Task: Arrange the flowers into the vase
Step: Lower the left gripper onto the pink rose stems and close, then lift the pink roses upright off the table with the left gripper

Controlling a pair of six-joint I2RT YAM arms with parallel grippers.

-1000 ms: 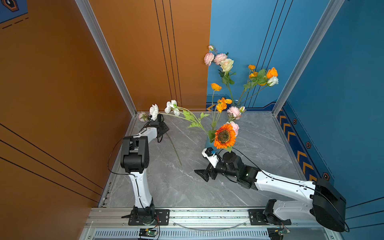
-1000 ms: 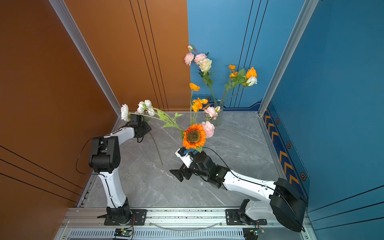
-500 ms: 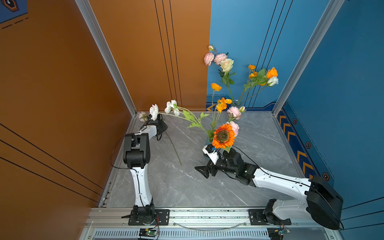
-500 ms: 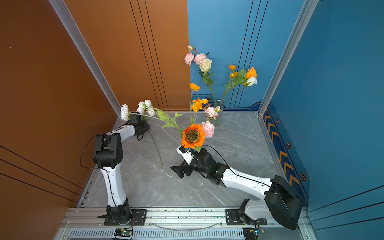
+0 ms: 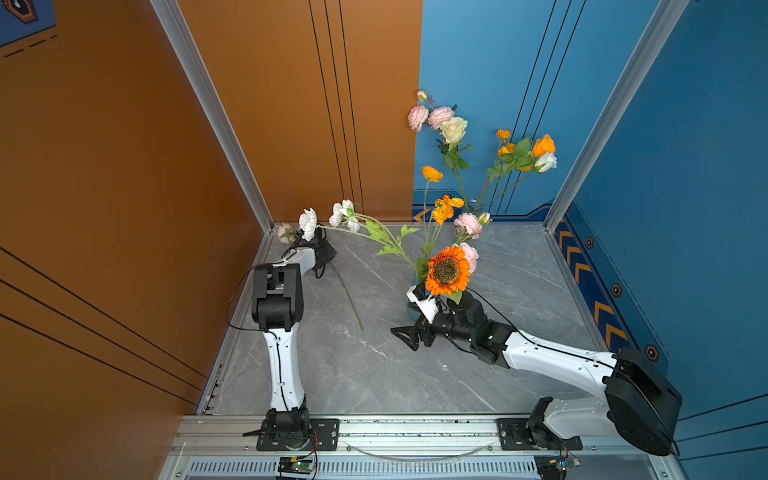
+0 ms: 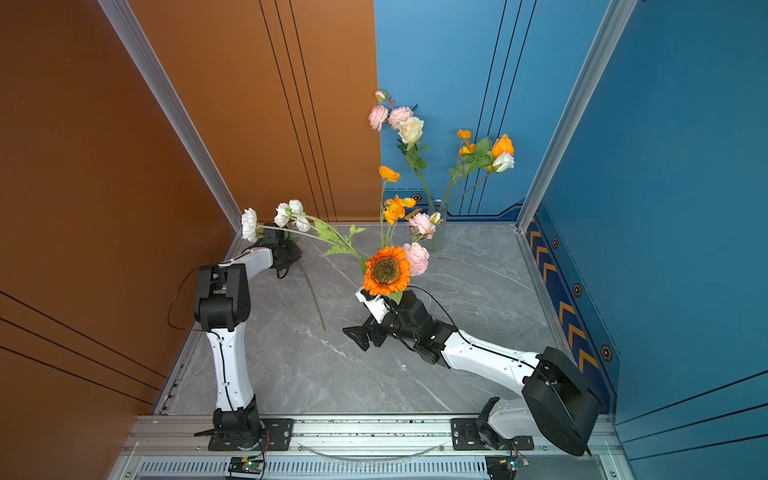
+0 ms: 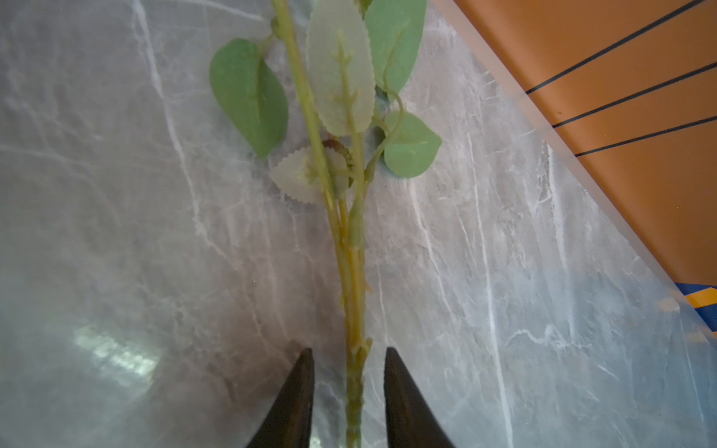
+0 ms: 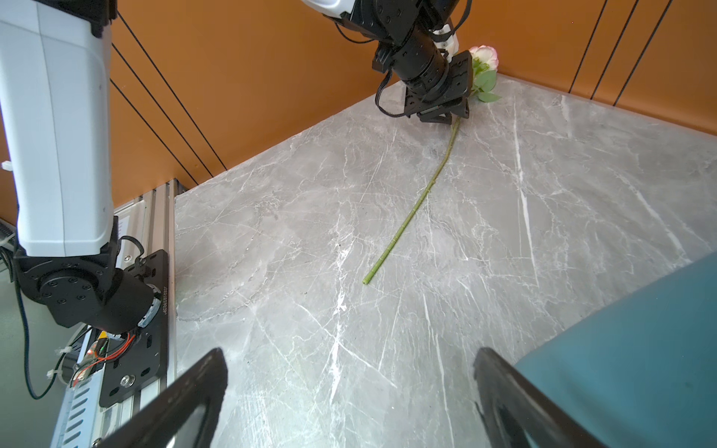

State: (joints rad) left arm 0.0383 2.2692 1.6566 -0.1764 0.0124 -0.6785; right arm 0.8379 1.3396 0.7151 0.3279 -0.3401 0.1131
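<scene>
One loose flower lies on the grey table, its pink bloom (image 5: 286,233) in the back left corner and its long green stem (image 5: 349,297) running toward the front. My left gripper (image 7: 349,353) is down over this stem (image 7: 355,271). The stem runs between the two fingertips with a small gap on each side, so the gripper is open. A teal vase (image 8: 640,349) holds the sunflower (image 5: 448,270), white blooms (image 5: 345,210), orange blooms (image 5: 444,208) and pink ones. My right gripper (image 5: 415,322) stands wide open and empty beside the vase, well above the table.
At the back wall a clear glass vase (image 6: 438,232) holds tall pink, cream and orange flowers (image 5: 453,129). Orange walls close the left side and blue walls the right. The white-bloom stem leans out of the teal vase over the left gripper (image 6: 291,262).
The left gripper's fingers have narrowed around the lying stem. The right arm has shifted a little toward the back left, still open beside the teal vase.
</scene>
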